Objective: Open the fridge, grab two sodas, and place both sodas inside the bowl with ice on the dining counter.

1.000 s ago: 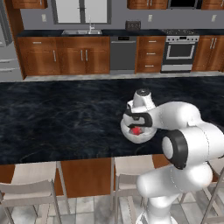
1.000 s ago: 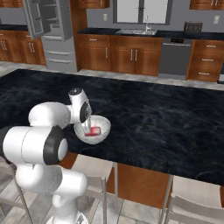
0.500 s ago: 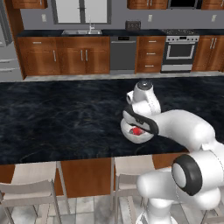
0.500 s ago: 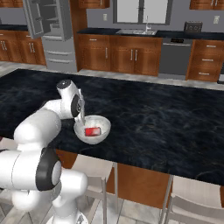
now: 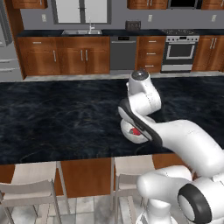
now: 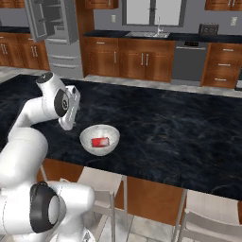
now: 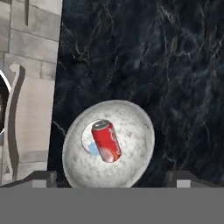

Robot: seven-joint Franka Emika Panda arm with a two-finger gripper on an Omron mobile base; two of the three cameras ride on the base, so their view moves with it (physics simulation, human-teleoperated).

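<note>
left base view: the arm is partly hiding the bowl [image 5: 129, 132] on the counter [image 5: 61, 122].
right base view: one red can [image 6: 100, 142] is lying in it; the fridge [image 6: 53, 35] is standing open.
hand view: the tool [image 7: 111, 176], spread wide and empty, is hanging above; pulling back from the bowl looks next.

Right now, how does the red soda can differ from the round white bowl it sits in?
The red soda can is a small cylinder with a silver top; the round white bowl is wide, shallow and pale, mottled grey. The can lies on its side, while the bowl stands upright with its opening up. The can fills just the bowl's middle, so the bowl is clearly the larger. Both rest on the black white-veined marble counter, the can by way of the bowl.
</note>
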